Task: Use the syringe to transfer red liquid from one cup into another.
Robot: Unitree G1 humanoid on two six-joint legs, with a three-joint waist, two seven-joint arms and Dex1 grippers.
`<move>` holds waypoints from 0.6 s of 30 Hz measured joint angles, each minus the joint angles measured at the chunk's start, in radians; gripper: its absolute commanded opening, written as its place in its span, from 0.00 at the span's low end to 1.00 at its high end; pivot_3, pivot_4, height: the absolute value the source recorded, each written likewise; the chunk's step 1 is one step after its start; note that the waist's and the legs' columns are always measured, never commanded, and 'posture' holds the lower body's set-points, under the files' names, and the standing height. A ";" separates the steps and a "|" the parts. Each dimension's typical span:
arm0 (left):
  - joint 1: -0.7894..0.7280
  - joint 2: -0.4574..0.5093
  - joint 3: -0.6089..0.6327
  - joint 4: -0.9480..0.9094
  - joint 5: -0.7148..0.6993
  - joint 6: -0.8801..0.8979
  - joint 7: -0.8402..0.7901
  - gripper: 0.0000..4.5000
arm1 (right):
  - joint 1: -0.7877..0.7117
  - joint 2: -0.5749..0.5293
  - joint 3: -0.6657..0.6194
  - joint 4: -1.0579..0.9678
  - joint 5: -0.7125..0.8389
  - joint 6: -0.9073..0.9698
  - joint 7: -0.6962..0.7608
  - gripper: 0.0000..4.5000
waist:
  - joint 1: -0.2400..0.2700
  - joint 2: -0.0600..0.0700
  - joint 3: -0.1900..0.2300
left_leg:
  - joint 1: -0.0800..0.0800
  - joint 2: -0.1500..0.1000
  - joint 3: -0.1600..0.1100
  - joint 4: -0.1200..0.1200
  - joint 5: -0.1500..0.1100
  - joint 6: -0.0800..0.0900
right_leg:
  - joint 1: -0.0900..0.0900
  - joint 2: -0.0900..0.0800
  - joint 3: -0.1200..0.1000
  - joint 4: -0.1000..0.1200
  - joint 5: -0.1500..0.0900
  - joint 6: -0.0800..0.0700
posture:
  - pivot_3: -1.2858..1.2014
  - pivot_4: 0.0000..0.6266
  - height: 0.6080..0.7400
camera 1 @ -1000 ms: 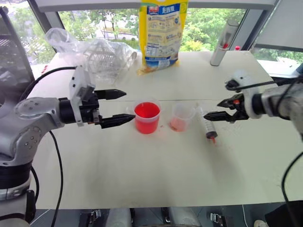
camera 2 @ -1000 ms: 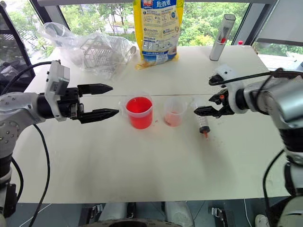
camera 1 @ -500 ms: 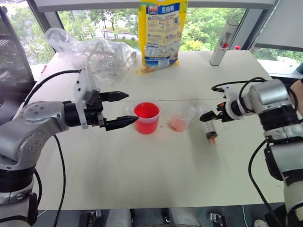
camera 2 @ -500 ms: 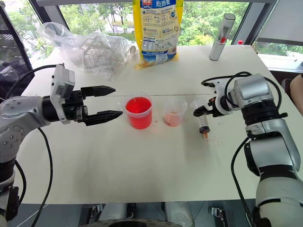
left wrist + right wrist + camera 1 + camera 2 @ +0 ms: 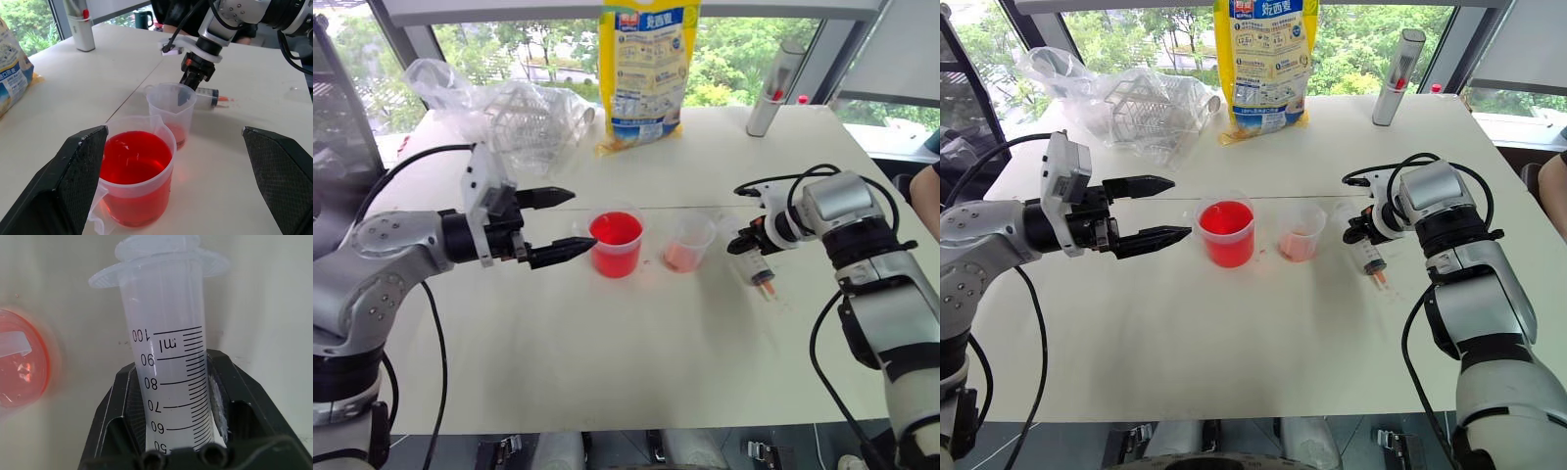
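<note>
The right gripper [image 5: 1363,231] has its jaws pinching the syringe [image 5: 168,367], which lies on the counter [image 5: 636,352] toward its right edge; the left gripper [image 5: 560,224] has its jaws spread.

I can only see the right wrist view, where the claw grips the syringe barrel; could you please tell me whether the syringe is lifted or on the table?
Observer: The syringe lies on the table, orange tip toward the robot, with the right claw shut on it.
Operator: Thanks. Where is the full beaker?
Observer: The red beaker stands just left of the small cup.
Operator: And the other arm?
Observer: The left claw hovers open at the red beaker's left.
</note>
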 measured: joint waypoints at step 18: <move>-0.208 -0.020 -0.044 0.223 0.066 -0.077 -0.102 1.00 | 0.234 -0.018 -0.557 -0.771 0.115 -0.367 -0.114 0.30 | -0.004 0.001 0.001 | 0.002 0.001 0.000 -0.002 0.000 0.000 | 0.000 0.004 -0.001 0.002 0.000 0.000 | 0.52 0.24 1.00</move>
